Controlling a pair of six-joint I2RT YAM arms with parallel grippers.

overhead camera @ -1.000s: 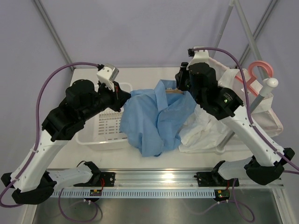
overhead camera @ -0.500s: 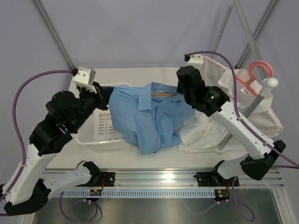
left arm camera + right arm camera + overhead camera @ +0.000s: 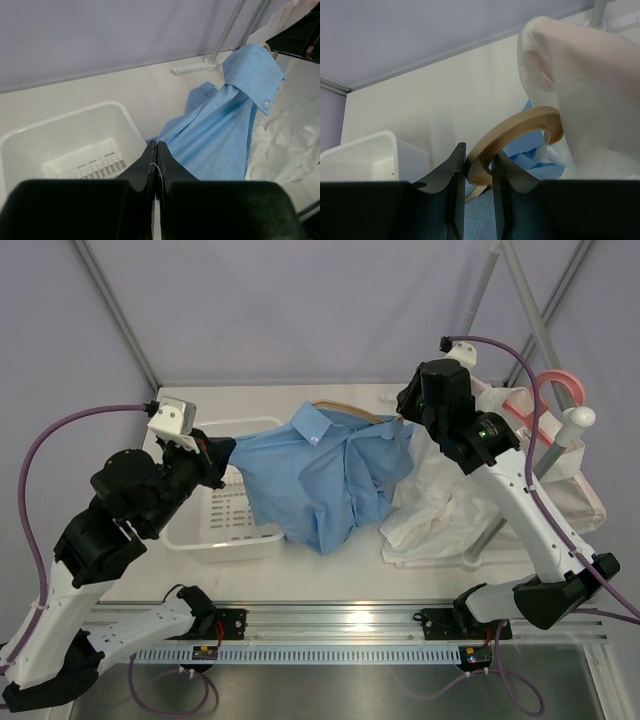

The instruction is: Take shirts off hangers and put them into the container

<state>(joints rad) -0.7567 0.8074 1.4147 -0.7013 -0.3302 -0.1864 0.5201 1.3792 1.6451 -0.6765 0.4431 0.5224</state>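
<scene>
Blue shirt (image 3: 320,480) now stretched leftward, left jaws pinching it, right jaws gripping tan hanger (image 3: 520,121).

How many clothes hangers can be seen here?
2. The tan hanger is inside the light blue shirt, its hook pinched by the right gripper; the pink hanger is at the far right beside the white pole. Cloth could hide others.

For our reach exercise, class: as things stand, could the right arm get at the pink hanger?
Probably not yet. The pink hanger hangs close beside that arm, but the right gripper is shut on the tan hanger, which carries the blue shirt. It would likely have to let go first.
</scene>
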